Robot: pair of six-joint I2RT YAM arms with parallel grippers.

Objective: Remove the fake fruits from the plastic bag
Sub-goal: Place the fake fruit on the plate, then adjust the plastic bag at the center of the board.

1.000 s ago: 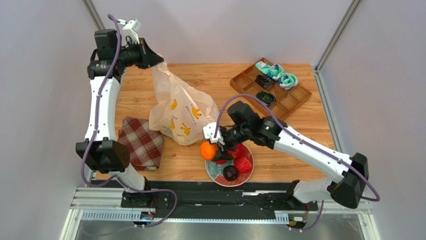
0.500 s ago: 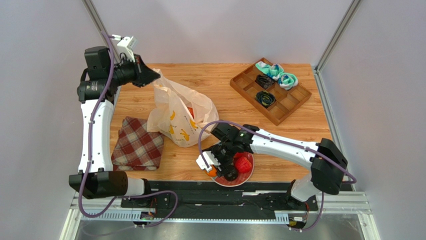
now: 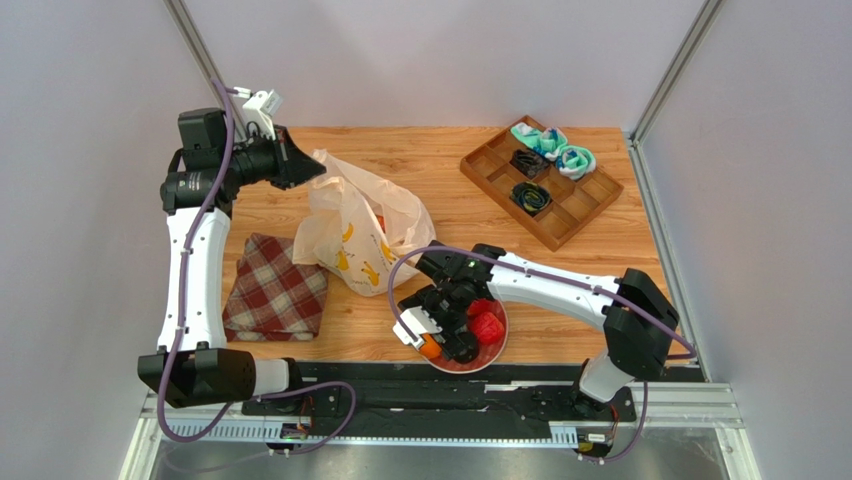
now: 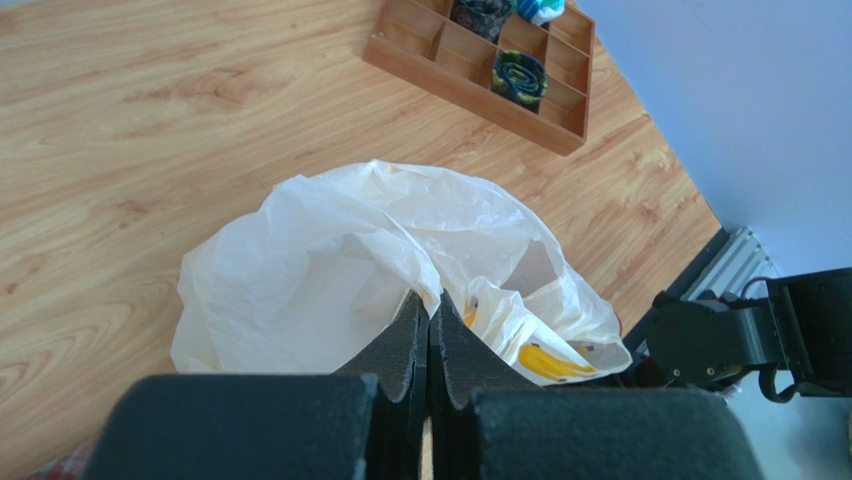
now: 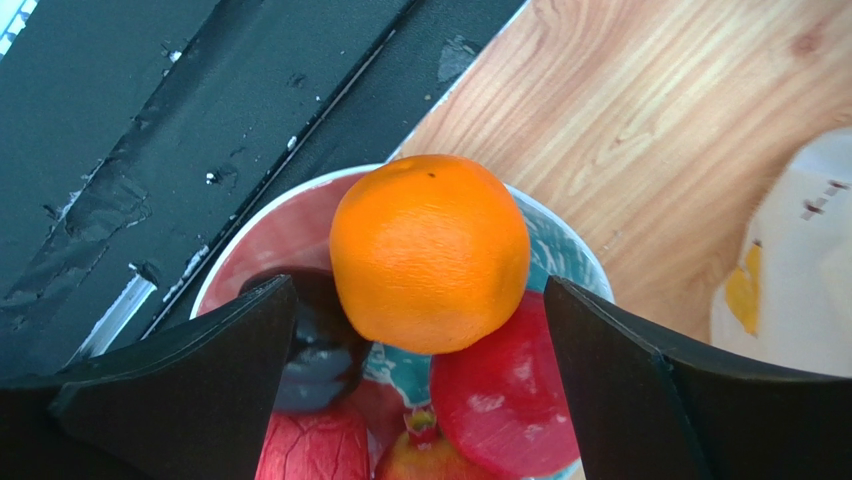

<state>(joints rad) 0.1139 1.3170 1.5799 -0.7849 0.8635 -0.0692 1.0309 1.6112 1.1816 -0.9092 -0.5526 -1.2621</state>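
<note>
The cream plastic bag (image 3: 360,225) with banana prints lies at the table's middle left. My left gripper (image 3: 305,165) is shut on its upper edge and holds it up; in the left wrist view the fingertips (image 4: 415,315) pinch the film of the plastic bag (image 4: 330,260). My right gripper (image 3: 432,335) hangs open over the painted plate (image 3: 500,345). The orange (image 5: 430,250) rests on the plate's rim (image 5: 565,255) between the wide-apart jaws, touching neither. Beside it lie a dark round fruit (image 5: 315,350), a red round fruit (image 5: 500,400) and a red strawberry (image 5: 310,445).
A red plaid cloth (image 3: 275,290) lies left of the bag. A wooden compartment tray (image 3: 540,180) with rolled items stands at the back right. The black base rail (image 3: 450,395) runs right in front of the plate at the near edge.
My right gripper came down to the plate with the orange and opened, leaving the orange on the plate. The left arm shifted a little, still holding the bag's edge.
</note>
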